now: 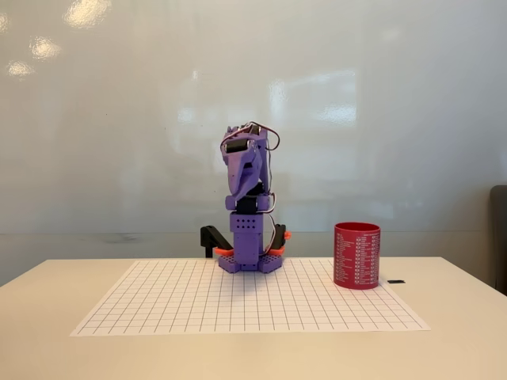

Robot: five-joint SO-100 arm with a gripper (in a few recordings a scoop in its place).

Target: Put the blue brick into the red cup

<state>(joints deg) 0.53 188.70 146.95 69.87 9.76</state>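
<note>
- Looking at the fixed view, I saw my purple arm (252,202) folded up on its base at the centre of the frame; I could not tell how its gripper stood.
- It sat at the far edge of a white grid mat (249,305) on the pale table (47,348).
- Right of centre, the red cup (357,255) stood upright on the mat's far right corner, well apart from the arm.
- I could not make out the blue brick anywhere.

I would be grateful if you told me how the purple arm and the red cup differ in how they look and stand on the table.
The purple arm is folded up tall at the back edge of the grid mat, while the red cup is short and stands at the mat's right edge. The arm is angular with loose wires; the cup is a smooth cylinder with rows of white print. Both stand upright, apart from each other.
</note>
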